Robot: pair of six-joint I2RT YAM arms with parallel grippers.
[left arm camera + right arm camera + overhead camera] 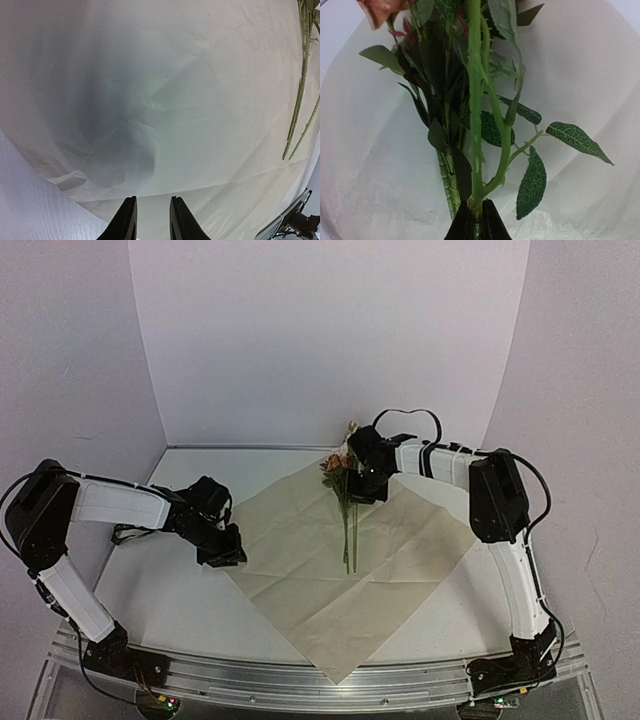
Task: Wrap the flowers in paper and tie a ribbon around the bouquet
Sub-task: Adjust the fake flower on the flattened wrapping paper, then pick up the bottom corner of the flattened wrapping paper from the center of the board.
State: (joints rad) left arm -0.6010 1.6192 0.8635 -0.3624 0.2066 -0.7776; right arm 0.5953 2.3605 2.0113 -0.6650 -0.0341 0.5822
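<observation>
Flowers [345, 490] lay diagonally on the paper [300, 565], stems clamped by right end effector [477, 206], likely for centring before wrapping; left end effector [153, 201] — fingers slightly parted, empty — hovered over its left corner.

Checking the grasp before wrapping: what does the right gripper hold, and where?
The flowers, with the right gripper pinching one green stem near the bloom end.

A white table [160, 600] with what seems a metal rail [300, 677] sits between pale walls [330, 340].
</observation>
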